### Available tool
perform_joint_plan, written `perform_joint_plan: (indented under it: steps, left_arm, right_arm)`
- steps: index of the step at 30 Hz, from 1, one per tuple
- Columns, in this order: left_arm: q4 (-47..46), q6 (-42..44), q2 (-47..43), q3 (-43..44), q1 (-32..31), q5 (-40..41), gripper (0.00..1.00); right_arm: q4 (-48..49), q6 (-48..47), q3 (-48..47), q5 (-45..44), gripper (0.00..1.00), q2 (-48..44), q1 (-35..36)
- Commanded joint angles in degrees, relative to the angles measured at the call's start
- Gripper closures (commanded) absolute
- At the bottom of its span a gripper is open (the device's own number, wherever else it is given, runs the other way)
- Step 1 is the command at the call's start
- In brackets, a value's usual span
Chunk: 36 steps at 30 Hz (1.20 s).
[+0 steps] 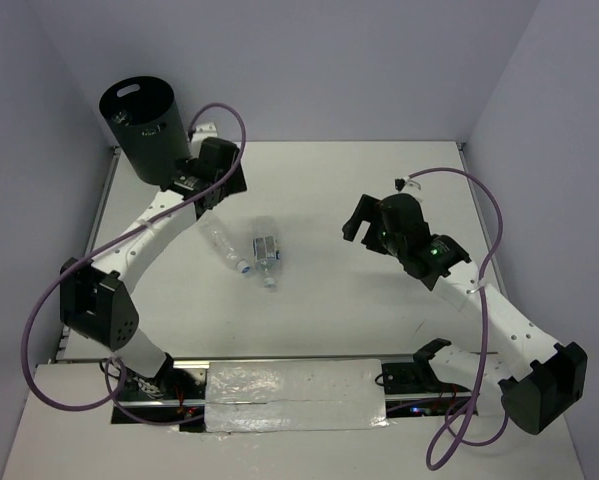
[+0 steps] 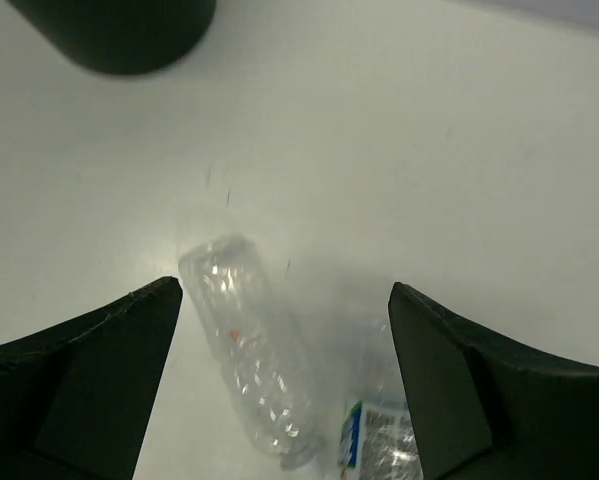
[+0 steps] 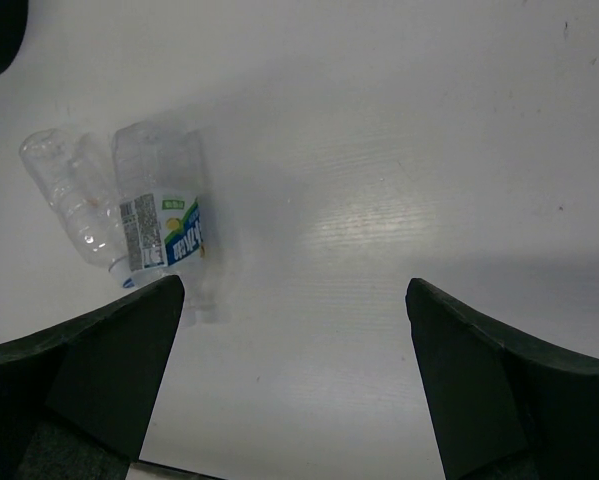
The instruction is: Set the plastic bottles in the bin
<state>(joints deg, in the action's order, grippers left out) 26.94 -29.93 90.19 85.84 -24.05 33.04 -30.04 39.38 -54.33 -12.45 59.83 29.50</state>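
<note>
Currently clear bottle (image 1: 224,248) and labelled bottle (image 1: 266,248) are lying on the table (image 1: 379,320) near the bin (image 1: 144,125). Left end effector (image 2: 284,300), right end effector (image 3: 295,290) hovering open. Likely light, crushable; gripping mid-body advised.

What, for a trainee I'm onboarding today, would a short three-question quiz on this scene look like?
1. How many plastic bottles lie on the table?
2. True or false: the black bin stands at the near right corner.
3. The left claw and right claw are: A both shut, B both open, C one gripping a bottle.

Key:
1. Two: the unlabelled bottle and the labelled bottle, side by side.
2. False: it stands at the far left.
3. B.
</note>
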Motion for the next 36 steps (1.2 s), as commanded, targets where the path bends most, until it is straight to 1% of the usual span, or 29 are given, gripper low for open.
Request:
perform_joint_plan:
  steps: [1,4,5,6,8,12,16,18,22,25,26,28,29,30,31,33,34,36]
  left_arm:
    - [4.34,-11.7,0.16,-5.23,-0.47,-5.34,0.03]
    - [4.17,-15.15,1.56,-8.49,-0.64,-6.84,0.04]
    - [4.7,-16.2,2.17,-8.76,-0.64,-6.24,0.04]
    - [7.14,-19.6,3.31,-8.68,-0.64,-5.27,0.04]
    - [9.87,-23.83,4.98,-8.5,-0.64,-3.43,0.04]
    - [11.81,-28.93,7.36,-9.2,-0.56,-1.67,0.01]
    - [14.01,-32.55,10.96,-9.38,0.58,0.01,0.01]
    - [13.06,-33.0,12.46,-10.43,1.72,-0.6,0.01]
    - [7.0,-31.68,14.04,-13.85,3.57,-3.68,0.01]
    - [5.24,-30.81,15.88,-13.95,4.19,-4.64,0.12]
    - [5.23,-30.1,16.24,-13.34,4.36,-4.65,0.21]
    - [7.24,-27.91,15.46,-10.98,4.1,-1.5,0.29]
    - [7.34,-26.59,14.49,-10.61,4.02,-0.44,0.34]
    - [7.16,-25.01,13.09,-10.26,4.1,0.53,0.35]
    - [6.81,-20.91,9.86,-9.04,4.19,2.45,0.36]
    - [6.11,-15.62,6.33,-7.19,5.15,3.61,0.38]
    - [4.8,-9.94,3.18,-4.83,5.68,3.53,0.38]
    - [2.25,-2.97,-0.87,-2.27,7.17,3.09,0.37]
  right_arm:
    - [0.42,0.26,0.89,-1.18,0.0,-1.56,0.56]
    - [0.25,0.44,0.89,-0.74,0.0,-1.21,0.65]
    - [0.33,0.44,0.97,-0.39,0.0,-1.21,0.74]
    - [0.25,0.44,1.06,-0.3,0.0,-1.21,0.65]
    - [0.07,0.35,1.15,-0.38,0.0,-1.3,0.74]
    - [0.16,0.26,1.15,-0.12,0.0,-1.12,0.74]
    - [-0.02,0.26,1.15,0.05,0.0,-1.12,0.83]
    - [-0.02,0.18,1.24,-0.03,0.0,-1.21,0.83]
    - [-0.11,0.0,1.33,-0.12,0.0,-1.12,0.91]
    - [-0.02,-0.09,1.15,0.23,0.0,-0.77,0.92]
    - [-0.02,0.0,1.06,0.32,0.0,-0.77,1.0]
    - [-0.37,-0.26,0.54,0.41,0.0,-0.68,1.0]
    - [-0.45,-0.18,0.36,0.32,0.0,-0.68,1.09]
    - [-0.54,-0.26,0.19,0.14,0.0,-0.77,1.0]
    - [-0.54,-0.35,0.1,-0.03,0.0,-0.86,1.09]
    - [-0.54,-0.44,-0.17,-0.03,0.0,-0.77,1.0]
    - [-0.37,-0.53,-0.25,-0.03,0.0,-0.6,1.0]
    - [0.07,-0.35,-0.25,0.32,0.0,-0.16,1.18]
